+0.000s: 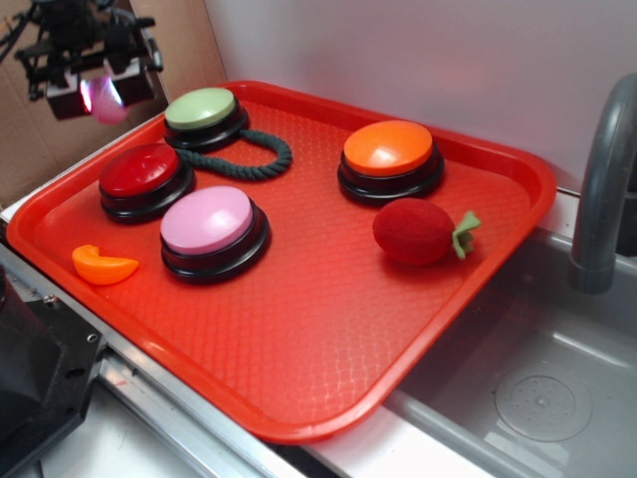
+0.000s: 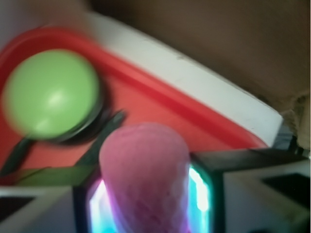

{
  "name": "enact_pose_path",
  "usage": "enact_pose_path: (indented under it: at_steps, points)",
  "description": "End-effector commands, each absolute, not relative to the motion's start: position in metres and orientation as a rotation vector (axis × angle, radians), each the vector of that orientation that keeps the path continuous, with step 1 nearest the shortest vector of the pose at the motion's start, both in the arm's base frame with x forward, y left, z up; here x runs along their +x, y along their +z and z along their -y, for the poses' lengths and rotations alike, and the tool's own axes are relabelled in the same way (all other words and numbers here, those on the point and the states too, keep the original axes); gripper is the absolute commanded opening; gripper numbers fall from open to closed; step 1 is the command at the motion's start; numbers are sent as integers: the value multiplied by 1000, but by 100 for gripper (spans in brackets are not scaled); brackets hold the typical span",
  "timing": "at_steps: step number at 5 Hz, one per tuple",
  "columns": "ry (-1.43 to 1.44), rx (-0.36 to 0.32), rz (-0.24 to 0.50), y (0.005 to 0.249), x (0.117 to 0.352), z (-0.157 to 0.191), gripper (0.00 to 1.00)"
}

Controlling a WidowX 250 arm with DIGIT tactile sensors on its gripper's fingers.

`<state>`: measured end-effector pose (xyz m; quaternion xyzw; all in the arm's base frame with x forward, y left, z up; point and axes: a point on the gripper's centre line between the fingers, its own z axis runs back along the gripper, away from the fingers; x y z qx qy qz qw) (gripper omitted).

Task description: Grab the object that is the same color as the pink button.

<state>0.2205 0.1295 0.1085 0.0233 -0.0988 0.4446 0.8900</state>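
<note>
**Pink ball held aloft beyond the tray's far-left corner**

The gripper [image 1: 100, 92] hangs above the far-left edge of the red tray [image 1: 299, 339], its jaws closed on the pale pink textured ball [image 2: 145, 179]. In the wrist view the ball fills the gap between the jaws and bulges past them. It looks roundish; its long axis cannot be told. The pink button [image 1: 211, 227] sits below on the tray, well apart, near the red button.
</note>
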Motion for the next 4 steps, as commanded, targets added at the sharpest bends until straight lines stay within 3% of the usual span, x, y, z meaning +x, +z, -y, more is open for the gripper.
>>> enact_pose_path:
  at_steps: [1,3,4]
  points:
    - [582,-32,219,143,223,-82,0]
    - [384,-42,209,144,225,-30,0]
    - [395,-71,176,138,223,-24,0]
